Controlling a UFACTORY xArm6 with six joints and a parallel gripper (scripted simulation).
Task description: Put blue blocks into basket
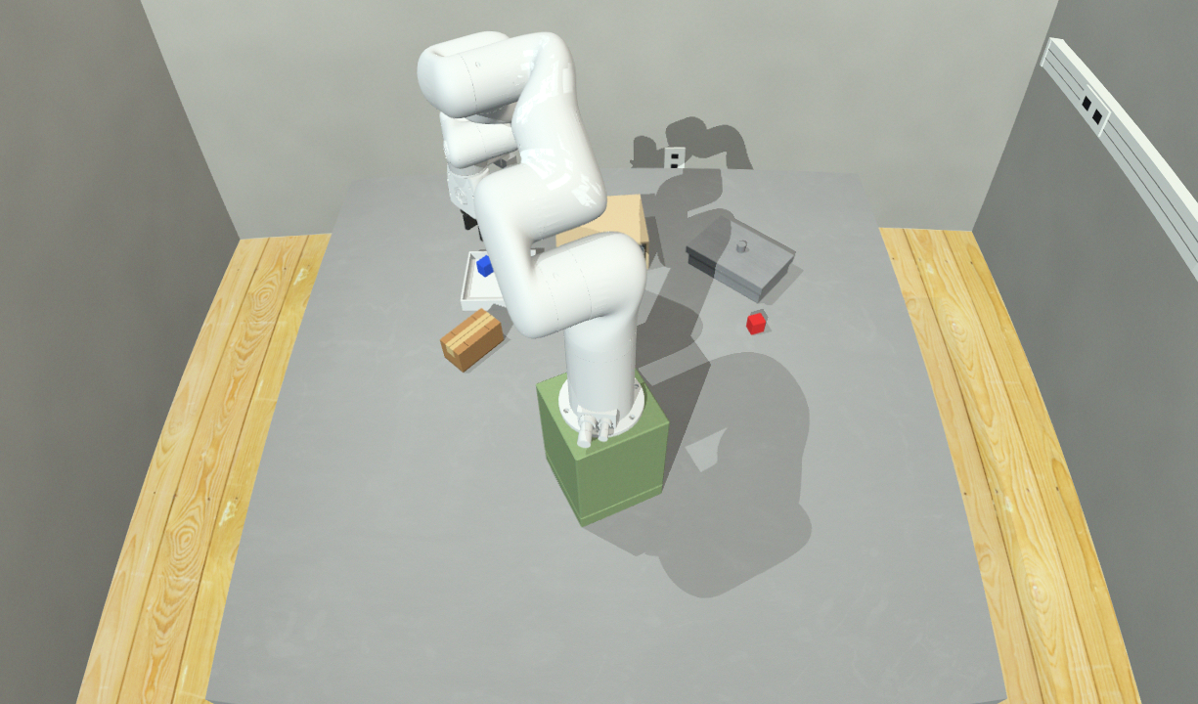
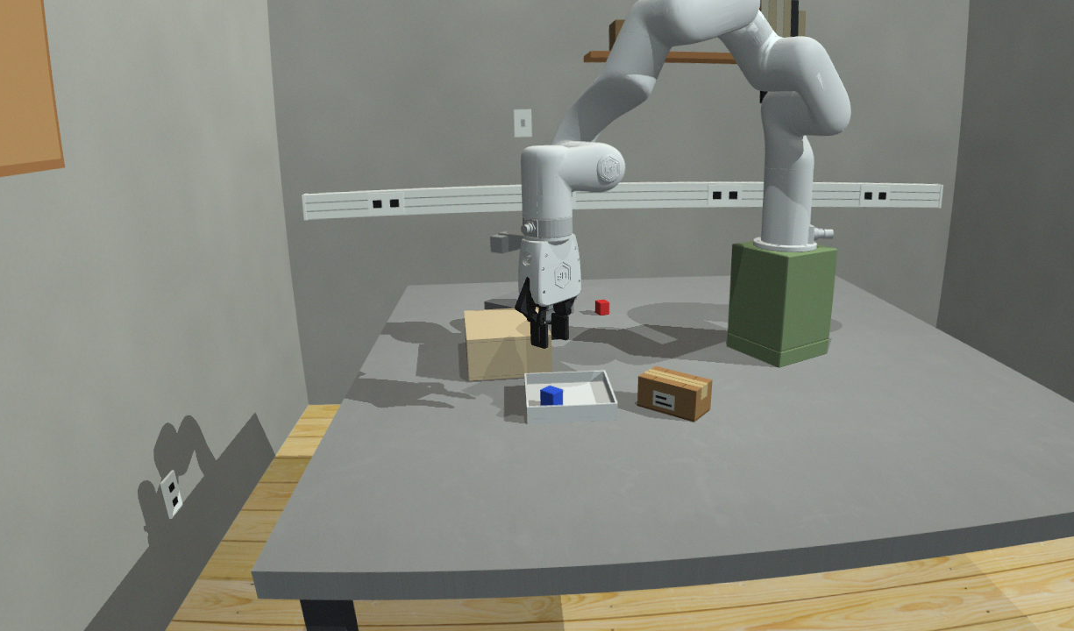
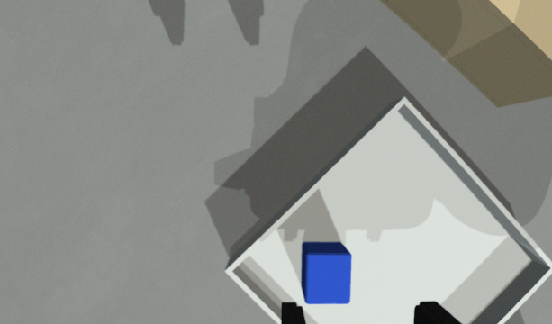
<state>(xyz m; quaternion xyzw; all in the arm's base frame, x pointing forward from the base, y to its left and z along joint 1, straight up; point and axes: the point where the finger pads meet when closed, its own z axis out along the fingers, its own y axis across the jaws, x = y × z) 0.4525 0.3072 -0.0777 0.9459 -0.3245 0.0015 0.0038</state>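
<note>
Above the white rectangular basket, my claw stands open; inside the basket lies a smooth blue cube.

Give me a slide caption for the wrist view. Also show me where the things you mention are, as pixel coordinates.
Blue block [image 3: 328, 278] [image 1: 484, 266] [image 2: 551, 396] inside the white basket [image 3: 471, 170] [image 1: 482, 305] [image 2: 572, 414], below the open hand [image 3: 360, 312] [image 1: 474, 229] [image 2: 550, 336].

Seen from above, one block lies in the basket, toward ten o'clock. From the basket, the cabinet stands at two, the carton at seven. Another block lies at six from the metal box.
</note>
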